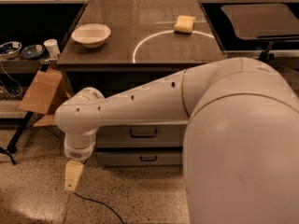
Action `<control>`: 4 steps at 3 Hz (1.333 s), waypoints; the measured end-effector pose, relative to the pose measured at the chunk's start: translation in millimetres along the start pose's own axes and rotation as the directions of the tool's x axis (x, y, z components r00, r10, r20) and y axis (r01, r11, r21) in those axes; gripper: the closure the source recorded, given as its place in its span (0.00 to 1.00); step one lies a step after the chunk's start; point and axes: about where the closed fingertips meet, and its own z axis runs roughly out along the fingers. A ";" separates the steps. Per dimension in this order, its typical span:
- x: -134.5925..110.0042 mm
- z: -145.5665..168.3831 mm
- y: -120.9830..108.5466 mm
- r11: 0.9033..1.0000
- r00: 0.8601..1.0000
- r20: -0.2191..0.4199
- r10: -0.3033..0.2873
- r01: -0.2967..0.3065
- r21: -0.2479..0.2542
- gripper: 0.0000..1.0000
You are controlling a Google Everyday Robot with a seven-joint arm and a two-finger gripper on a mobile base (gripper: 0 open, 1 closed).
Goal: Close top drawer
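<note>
The top drawer (117, 135) shows as a grey front panel with a small dark bar handle (142, 133), under the dark counter (140, 55). My white arm (140, 104) crosses in front and hides its upper part and box. My gripper (71, 175) hangs pointing down over the speckled floor, left of and below the drawer front, apart from it.
A second grey drawer front (140, 158) with a similar handle sits just below. On the counter are a white bowl (91, 34) and a yellow sponge (184, 24). A cardboard piece (42, 92) leans at left beside a low shelf with small dishes (21, 50). A black cable (100, 206) lies on the floor.
</note>
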 end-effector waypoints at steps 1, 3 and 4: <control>22.8 -3.8 -8.5 0.999 0.999 0.025 0.027 -0.028 0.020 0.00; 49.5 -18.8 -31.9 0.998 0.997 0.060 0.048 -0.051 0.047 0.43; 43.9 -28.6 -48.0 0.997 0.997 0.059 0.039 -0.043 0.066 0.66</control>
